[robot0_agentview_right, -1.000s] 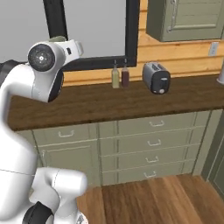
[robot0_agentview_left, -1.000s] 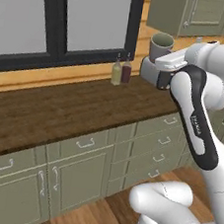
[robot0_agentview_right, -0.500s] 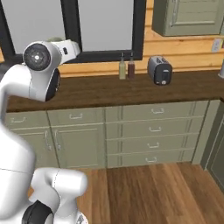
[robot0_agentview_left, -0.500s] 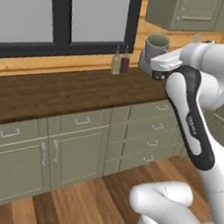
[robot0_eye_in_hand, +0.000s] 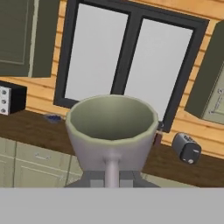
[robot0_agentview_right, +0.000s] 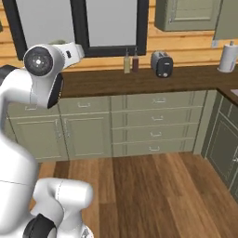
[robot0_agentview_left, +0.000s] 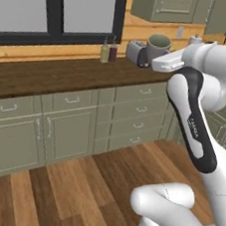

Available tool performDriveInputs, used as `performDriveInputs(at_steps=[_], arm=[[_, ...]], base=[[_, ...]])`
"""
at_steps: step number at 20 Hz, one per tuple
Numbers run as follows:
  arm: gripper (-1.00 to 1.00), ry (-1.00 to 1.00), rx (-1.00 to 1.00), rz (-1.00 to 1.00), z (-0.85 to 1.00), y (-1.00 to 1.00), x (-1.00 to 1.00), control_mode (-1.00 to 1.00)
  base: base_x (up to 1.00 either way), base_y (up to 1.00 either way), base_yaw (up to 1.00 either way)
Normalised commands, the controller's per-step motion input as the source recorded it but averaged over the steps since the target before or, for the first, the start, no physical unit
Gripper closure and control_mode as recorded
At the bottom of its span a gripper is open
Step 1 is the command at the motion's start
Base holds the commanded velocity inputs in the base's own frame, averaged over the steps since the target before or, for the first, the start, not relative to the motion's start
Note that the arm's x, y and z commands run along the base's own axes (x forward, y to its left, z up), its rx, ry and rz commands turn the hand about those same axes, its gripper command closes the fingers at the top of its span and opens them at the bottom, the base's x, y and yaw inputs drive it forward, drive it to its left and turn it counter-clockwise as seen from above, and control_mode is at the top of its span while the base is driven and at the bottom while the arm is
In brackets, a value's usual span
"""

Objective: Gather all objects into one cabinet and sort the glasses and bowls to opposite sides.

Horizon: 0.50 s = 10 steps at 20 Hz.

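A grey mug (robot0_eye_in_hand: 112, 131) sits closest to the hand camera, upright with its open mouth showing and its handle pointing down toward the lens, where the fingers (robot0_eye_in_hand: 112, 178) close on that handle; only dark stubs of them show at the bottom edge. In the left base view the same mug (robot0_agentview_left: 158, 44) rides at the tip of the white arm (robot0_agentview_left: 193, 112), raised in the air above the dark wooden worktop (robot0_agentview_left: 54, 77) and clear of it. The arm's large round joint (robot0_agentview_right: 38, 60) shows at the upper left of the right base view, over a wood plank floor (robot0_agentview_right: 153, 190). Beyond the floor stands a run of olive-green low drawer and door units (robot0_agentview_right: 139, 125) with small handles, carrying the worktop (robot0_agentview_right: 139, 79). On the worktop, against the wall, two small bottles (robot0_agentview_right: 130, 62) stand side by side, one pale and one dark, and a dark toaster (robot0_agentview_right: 161, 64) sits near them to the right. A white paper roll (robot0_agentview_right: 227, 57) stands farther right. Behind these is a timber wall with a black-framed window (robot0_agentview_right: 83, 23). Olive-green wall cabinets (robot0_agentview_right: 186, 14) hang high to the right of the window; whether any door is open I cannot tell. In the hand view a small dish (robot0_eye_in_hand: 53, 117) lies on the worktop left of the mug.
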Motion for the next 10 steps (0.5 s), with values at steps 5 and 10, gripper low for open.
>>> performDriveInputs(at_steps=[5, 10], arm=[[1.0, 0.0, 0.0, 0.0, 0.0, 0.0, 0.0, 1.0], [1.0, 0.0, 0.0, 0.0, 0.0, 0.0, 0.0, 1.0]], base=[[-0.51, 0.52, 0.0], [-0.39, 0.73, 0.0]])
